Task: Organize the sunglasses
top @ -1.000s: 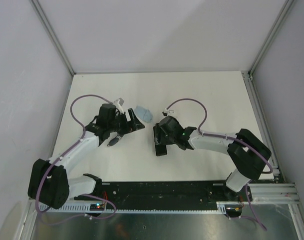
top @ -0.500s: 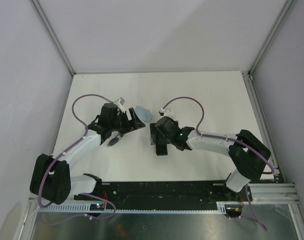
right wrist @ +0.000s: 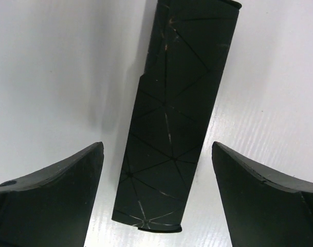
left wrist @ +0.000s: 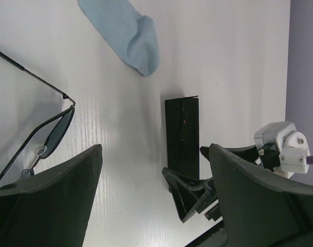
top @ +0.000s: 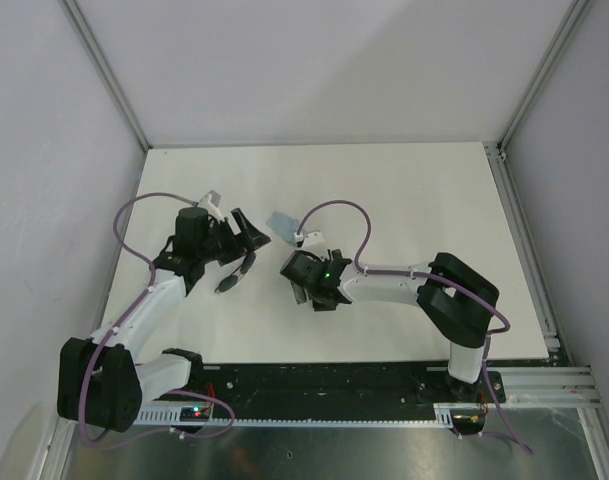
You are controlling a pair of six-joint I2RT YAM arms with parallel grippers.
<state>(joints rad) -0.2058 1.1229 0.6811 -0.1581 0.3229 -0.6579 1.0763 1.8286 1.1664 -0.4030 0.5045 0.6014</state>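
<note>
The sunglasses [left wrist: 52, 135] lie on the surface [left wrist: 238, 62] left of the case [right wrist: 189, 62], just beside the left end effector [left wrist: 156, 148], whose fingers stand wide apart, holding nothing. The right end effector [right wrist: 157, 149] is also spread, straddling the case without touching it. A cloth [left wrist: 126, 37] lies farther back.
</note>
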